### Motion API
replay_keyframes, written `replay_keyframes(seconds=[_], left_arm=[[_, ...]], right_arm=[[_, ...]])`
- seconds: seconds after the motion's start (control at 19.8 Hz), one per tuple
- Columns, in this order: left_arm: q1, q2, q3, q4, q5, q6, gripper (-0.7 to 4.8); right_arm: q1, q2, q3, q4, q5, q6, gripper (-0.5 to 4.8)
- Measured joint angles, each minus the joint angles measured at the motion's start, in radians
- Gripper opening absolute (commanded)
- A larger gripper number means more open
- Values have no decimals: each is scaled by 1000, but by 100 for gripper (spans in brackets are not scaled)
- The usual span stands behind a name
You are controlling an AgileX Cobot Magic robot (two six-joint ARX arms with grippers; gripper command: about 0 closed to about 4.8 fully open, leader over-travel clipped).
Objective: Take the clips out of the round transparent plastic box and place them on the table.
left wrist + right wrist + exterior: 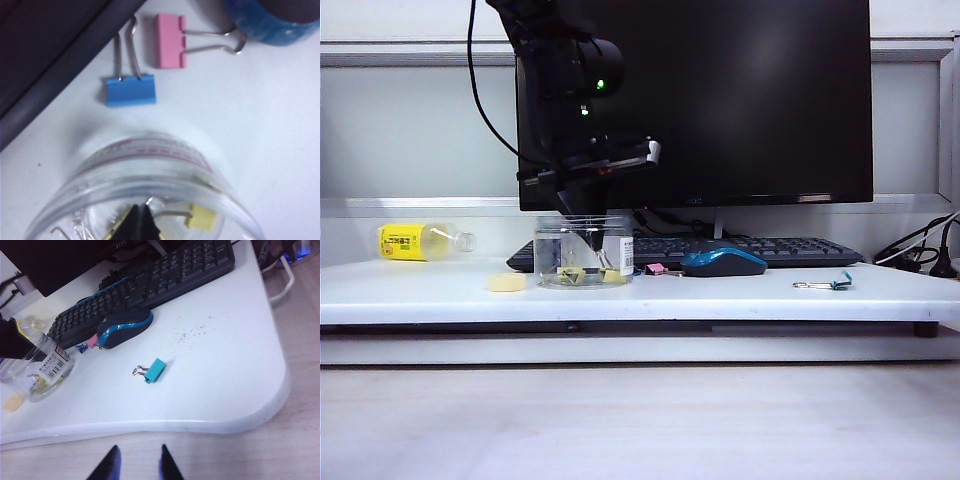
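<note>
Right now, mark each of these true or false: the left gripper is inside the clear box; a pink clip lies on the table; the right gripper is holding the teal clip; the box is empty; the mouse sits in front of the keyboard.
1. The left gripper is inside the round transparent plastic box: true; its jaws are shut.
2. A pink clip lies on the table: true, beside a blue clip.
3. The right gripper holds the teal clip: false; it is open, off the table.
4. The box is empty: false; yellow clips remain inside.
5. The mouse sits in front of the keyboard: true.
</note>
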Motion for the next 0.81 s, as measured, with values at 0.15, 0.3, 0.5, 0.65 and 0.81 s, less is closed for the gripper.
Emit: replay_keyframes(seconds=[0.15, 0.3, 0.5, 0.65, 0.81], left_arm=[[0, -2, 0, -3, 9, 0, -6], [0, -16, 2, -7, 10, 0, -6], [0, -60, 3, -2, 10, 0, -6], [0, -65, 2, -5, 10, 0, -6], [0, -79, 2, -6, 12, 0, -6]], right_arm=[[0, 0, 0, 0, 0, 0, 107], [0, 0, 0, 0, 0, 0, 107], [0, 0, 0, 0, 0, 0, 107], [0, 0, 0, 0, 0, 0, 107], [0, 0, 0, 0, 0, 0, 107]])
